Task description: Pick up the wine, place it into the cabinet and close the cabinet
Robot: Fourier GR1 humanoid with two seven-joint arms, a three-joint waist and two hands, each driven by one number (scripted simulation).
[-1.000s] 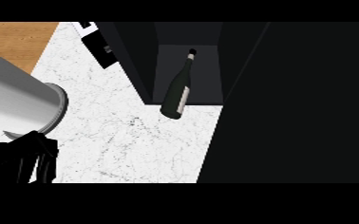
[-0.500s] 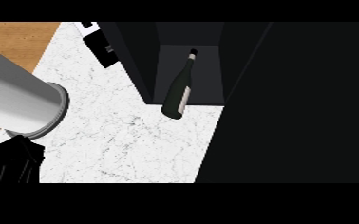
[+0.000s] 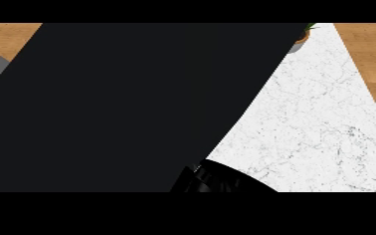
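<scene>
- A broad, flat matt-black cabinet panel [image 3: 147, 104] fills most of the head view, running slantwise from upper right down to the lower middle.
- No sign of the dark wine bottle. It is hidden, and whether it sits behind that panel cannot be confirmed from here.
- Down at the lower edge a glossy black shape pokes in, most likely the right hand [image 3: 220, 181], right up against the panel's lower corner. Whether it is spread, pressed together or curled, I cannot tell.
- The left hand does not show.
- To the right lies the white, grey-veined marble counter top [image 3: 316, 129]. At its far end, a small green plant in a grey pot [image 3: 300, 39] peeks out beside the panel's edge, with orange-brown wooden floor [image 3: 361, 40] beyond.
- My read: with the bottle out of sight, the closing step looks to be in hand.
- Next call: push the panel along its swing until it meets the cabinet frame, contact kept near the free edge, then draw the hand clear.
</scene>
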